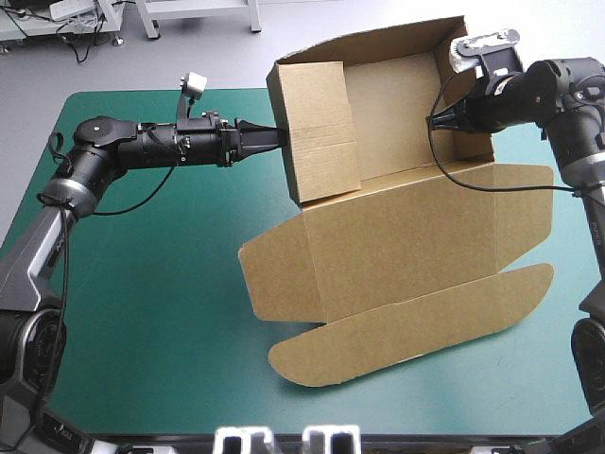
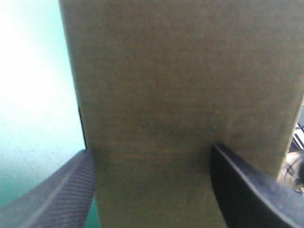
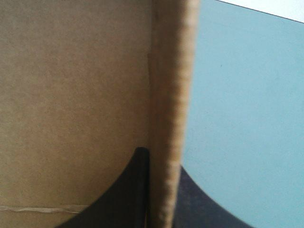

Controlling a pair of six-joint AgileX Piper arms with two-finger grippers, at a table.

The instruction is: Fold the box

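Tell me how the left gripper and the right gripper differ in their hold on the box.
The left gripper is open, fingers apart; the right gripper is shut on the box. The left gripper faces the left wall's broad side; the right gripper pinches the right wall's thin edge, one finger each side. Both work on raised walls, with the lid lying flat.

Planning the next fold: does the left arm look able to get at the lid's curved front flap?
Probably yes: the curved flap lies flat and uncovered, and the left gripper, open at the box's left wall, holds nothing.
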